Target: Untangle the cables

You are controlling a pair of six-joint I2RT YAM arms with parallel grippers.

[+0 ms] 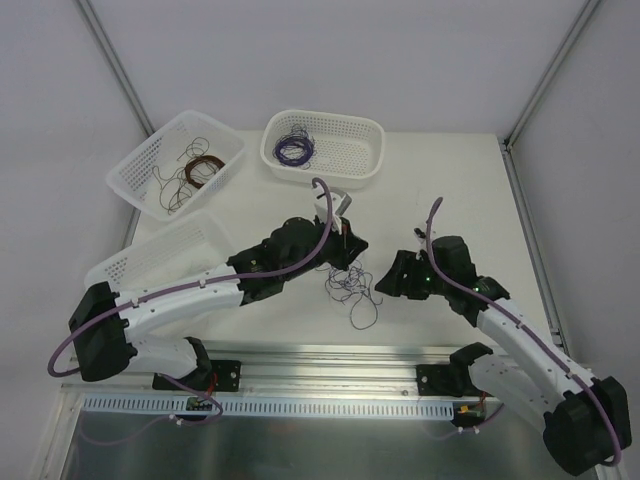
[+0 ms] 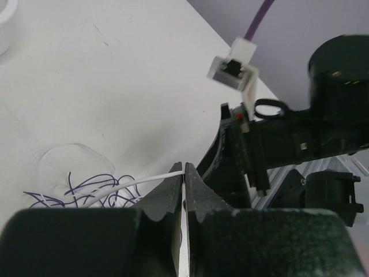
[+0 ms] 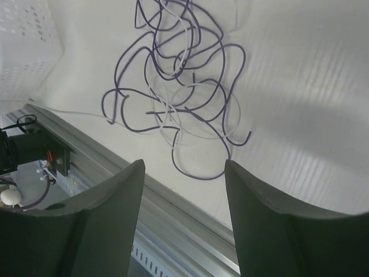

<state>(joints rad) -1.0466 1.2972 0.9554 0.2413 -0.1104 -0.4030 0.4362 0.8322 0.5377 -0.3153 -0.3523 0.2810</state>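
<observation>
Left claw (image 2: pixel 183 176) pinches a whitish strand of the cables (image 2: pixel 115 191) lying beside it.

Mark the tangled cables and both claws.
tangled cables (image 1: pixel 349 289), top view, clump middle.
left claw (image 2: pixel 183 171), left wrist view, shut fingertip seam.
right claw (image 3: pixel 184 168), right wrist view, between open fingertips.

Top camera looks down over the whole table (image 1: pixel 450 190); both close wrist cameras share the cables (image 3: pixel 179 86).

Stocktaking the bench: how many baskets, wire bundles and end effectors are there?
White baskets: 3
Wire bundles: 3 (brown bundle, purple coil, tangled cables)
End effectors: 2 (left end effector, right end effector)
Total: 8
</observation>
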